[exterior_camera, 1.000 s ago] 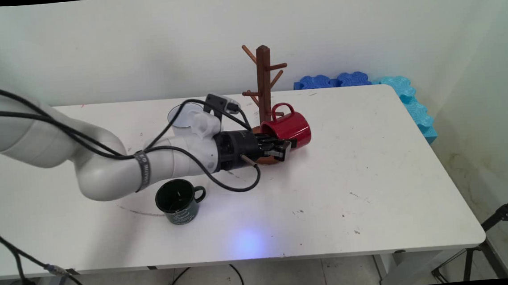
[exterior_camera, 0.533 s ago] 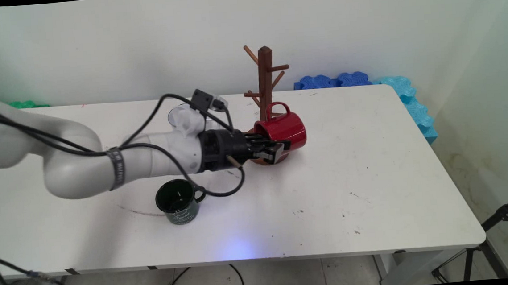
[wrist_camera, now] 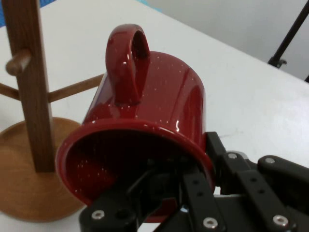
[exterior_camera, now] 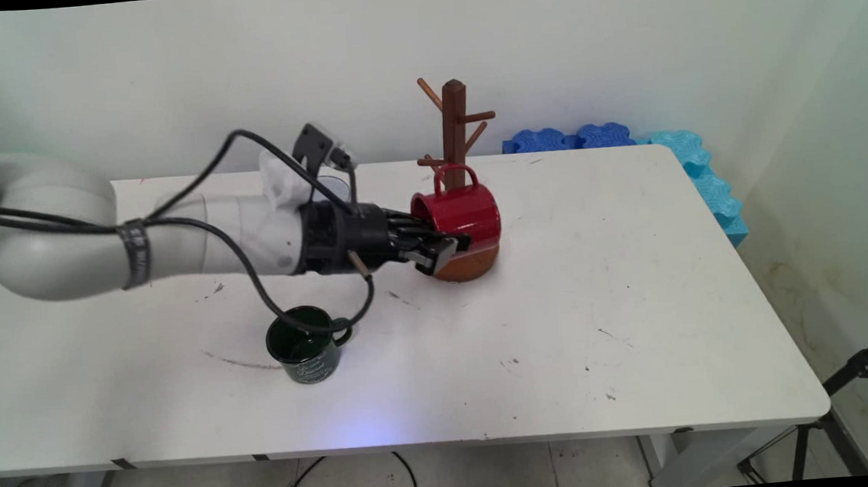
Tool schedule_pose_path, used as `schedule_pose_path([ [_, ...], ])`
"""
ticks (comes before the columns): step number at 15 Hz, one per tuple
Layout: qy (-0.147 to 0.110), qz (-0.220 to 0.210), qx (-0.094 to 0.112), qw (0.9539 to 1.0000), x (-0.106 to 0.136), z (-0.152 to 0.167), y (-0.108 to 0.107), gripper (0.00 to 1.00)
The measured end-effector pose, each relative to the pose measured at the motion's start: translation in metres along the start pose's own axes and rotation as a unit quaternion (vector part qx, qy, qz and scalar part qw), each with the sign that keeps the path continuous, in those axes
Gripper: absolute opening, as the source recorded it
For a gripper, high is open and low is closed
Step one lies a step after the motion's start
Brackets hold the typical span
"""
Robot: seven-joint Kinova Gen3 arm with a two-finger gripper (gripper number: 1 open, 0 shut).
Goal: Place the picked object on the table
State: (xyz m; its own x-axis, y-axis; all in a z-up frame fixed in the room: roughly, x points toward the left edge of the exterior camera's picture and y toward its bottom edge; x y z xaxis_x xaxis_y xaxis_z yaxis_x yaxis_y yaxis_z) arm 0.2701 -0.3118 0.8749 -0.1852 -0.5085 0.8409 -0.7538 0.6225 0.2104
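A: The gripper is clamped on the rim of one red mug, lying sideways over the rack base.
B: Mugs in total?
A: Two; one green mug stands near.

On the table a mug tree stands toward the far edge, near the middle. A mug lies on its side in the air just in front of the tree's post, above the tree's round base, its handle pointing up and its mouth turned left toward the gripper. The gripper reaches in from the left, one finger inside the mug's mouth and the other outside its wall. In the hand view the mug sits right of the tree's post. A second mug stands upright nearer the front edge, left of the tree and below the arm, well apart from the first. Foam blocks lie behind the table's far right corner, along the wall.
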Motion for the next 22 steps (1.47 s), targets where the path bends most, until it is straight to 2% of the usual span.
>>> schedule_pose_path([
  [7, -0.041, 0.053, -0.007, 0.9977, 0.009, -0.010, -0.002, 0.00],
  [12, -0.081, 0.097, -0.030, 0.9915, 0.016, -0.014, 0.001, 0.00],
  [16, -0.114, 0.141, -0.040, 0.9825, 0.033, -0.029, -0.004, 0.00],
  [19, -0.137, 0.172, -0.042, 0.9747, 0.053, -0.046, -0.016, 0.00],
  [22, -0.162, 0.204, -0.041, 0.9645, 0.073, -0.066, -0.031, 0.00],
])
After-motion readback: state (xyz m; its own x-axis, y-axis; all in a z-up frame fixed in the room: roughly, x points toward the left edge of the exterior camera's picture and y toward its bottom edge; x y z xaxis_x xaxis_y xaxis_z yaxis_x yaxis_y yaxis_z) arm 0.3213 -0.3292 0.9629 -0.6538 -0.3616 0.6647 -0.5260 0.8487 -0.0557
